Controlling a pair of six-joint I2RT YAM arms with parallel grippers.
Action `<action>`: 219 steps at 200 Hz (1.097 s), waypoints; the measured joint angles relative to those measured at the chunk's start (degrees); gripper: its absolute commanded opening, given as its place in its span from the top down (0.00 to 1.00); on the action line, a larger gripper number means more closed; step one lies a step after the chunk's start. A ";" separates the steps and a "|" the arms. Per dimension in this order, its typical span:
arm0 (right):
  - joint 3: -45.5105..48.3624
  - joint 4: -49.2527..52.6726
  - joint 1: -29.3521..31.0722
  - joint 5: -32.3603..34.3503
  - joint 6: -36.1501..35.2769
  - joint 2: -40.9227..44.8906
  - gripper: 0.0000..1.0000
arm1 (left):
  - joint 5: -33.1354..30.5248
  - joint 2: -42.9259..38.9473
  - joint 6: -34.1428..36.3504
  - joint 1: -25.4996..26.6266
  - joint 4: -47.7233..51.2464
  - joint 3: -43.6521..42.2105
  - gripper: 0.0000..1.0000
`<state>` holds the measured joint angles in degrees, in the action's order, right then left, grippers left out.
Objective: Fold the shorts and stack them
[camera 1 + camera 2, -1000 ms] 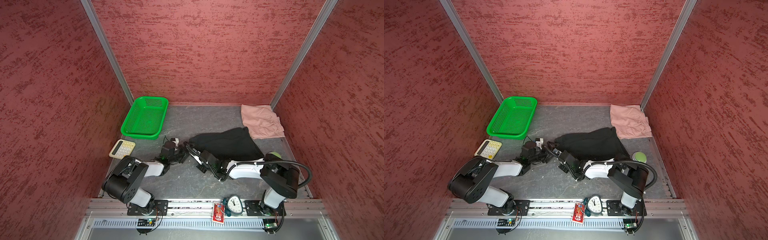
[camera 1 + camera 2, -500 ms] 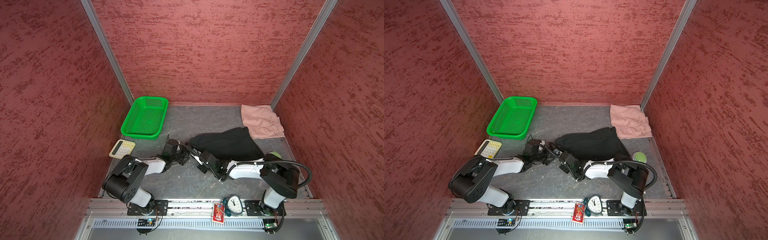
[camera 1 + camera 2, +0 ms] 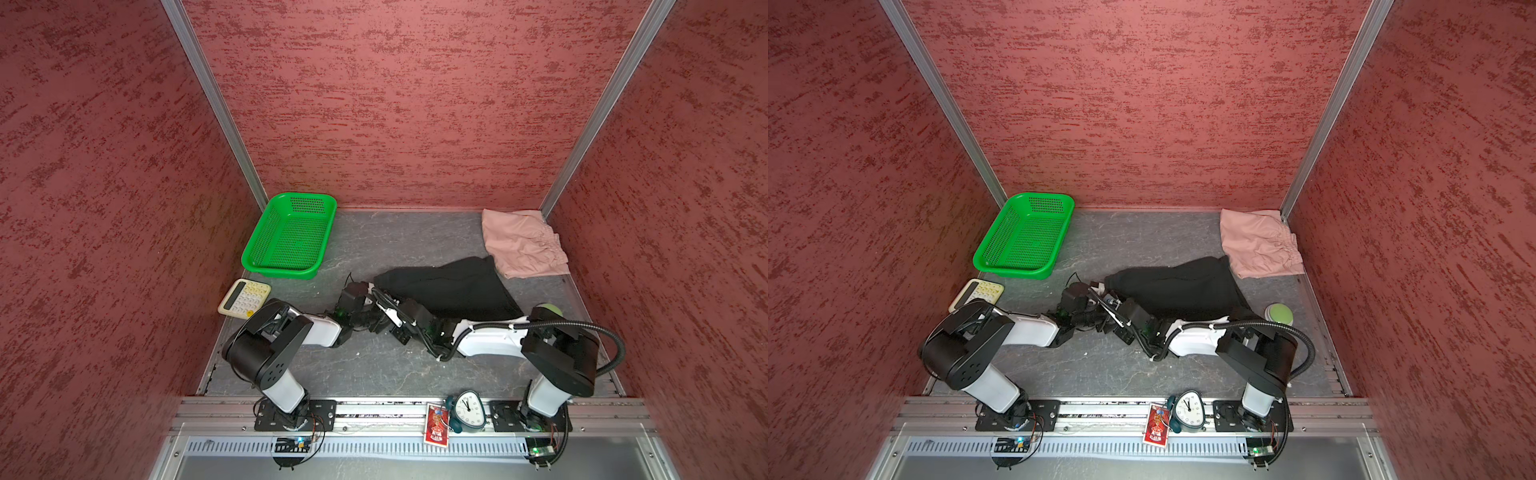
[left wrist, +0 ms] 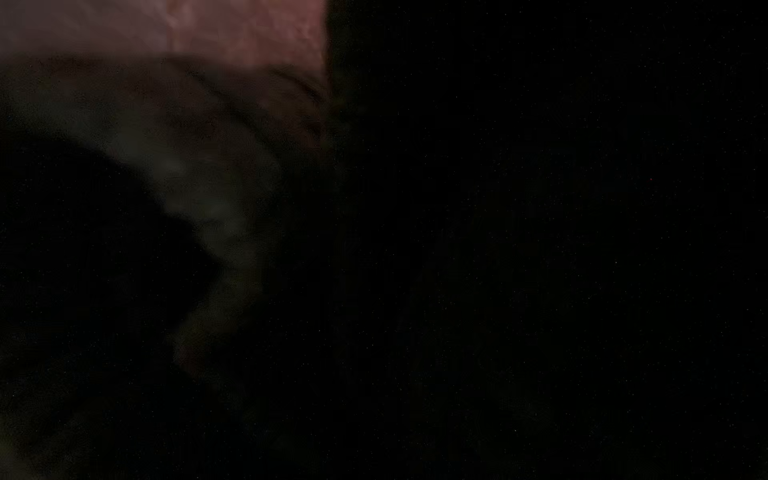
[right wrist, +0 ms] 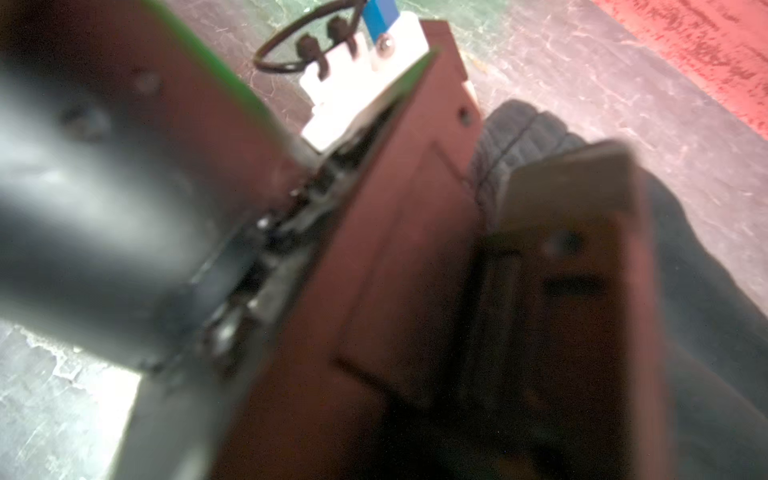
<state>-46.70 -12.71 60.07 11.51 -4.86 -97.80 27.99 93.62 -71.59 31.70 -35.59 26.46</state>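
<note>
Black shorts lie fairly flat mid-table; pink shorts sit just beside them in the back right corner. At the black pair's left corner, right end effector is pinched narrow, cloth grip unclear. Left end effector: can't tell, wrist view dark.

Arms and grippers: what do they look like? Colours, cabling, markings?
The left arm and right arm have white link shells, black joint housings, black base plates with thin loose wires. A black corrugated hose loops along the right one. The left gripper and right gripper are black; green lights glow near the wrists. No markings legible.
</note>
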 measured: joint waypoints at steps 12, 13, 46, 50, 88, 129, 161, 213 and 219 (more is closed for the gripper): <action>0.00 0.26 0.22 -0.13 -0.04 -0.04 0.99 | 0.48 0.00 0.02 -0.17 -0.96 -0.20 0.39; 0.00 0.31 0.26 -0.13 -0.04 -0.04 0.99 | 0.50 0.00 -0.04 -0.20 -0.96 -0.20 0.40; 0.07 1.20 0.92 -0.42 -0.92 0.31 0.62 | 0.87 -2.05 2.62 -1.49 4.09 -0.02 0.49; 0.07 1.36 0.98 -0.42 -1.18 0.50 0.56 | 0.81 -2.49 3.28 -1.77 5.64 0.22 0.50; 0.48 3.15 1.33 -2.29 -0.13 8.39 0.31 | -1.36 -6.45 12.83 -3.65 21.66 5.90 0.38; 0.61 4.09 -0.11 -4.57 4.09 20.72 0.24 | -1.53 -7.91 19.98 -6.25 30.73 7.10 0.01; 5.99 5.22 -2.21 -5.07 8.09 24.24 0.24 | -1.01 -7.78 22.51 -7.63 31.17 7.08 0.00; 9.49 8.81 -3.43 -6.47 11.89 24.41 0.26 | 1.27 -5.11 22.58 -8.07 26.91 7.65 0.01; 8.55 9.70 -3.06 -6.40 11.69 23.45 0.26 | 1.60 -5.20 22.56 -8.44 27.10 7.65 0.01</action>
<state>-38.15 -3.01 57.01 5.10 6.83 -74.35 29.58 88.42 -49.04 23.27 -8.49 34.11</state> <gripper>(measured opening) 0.738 0.994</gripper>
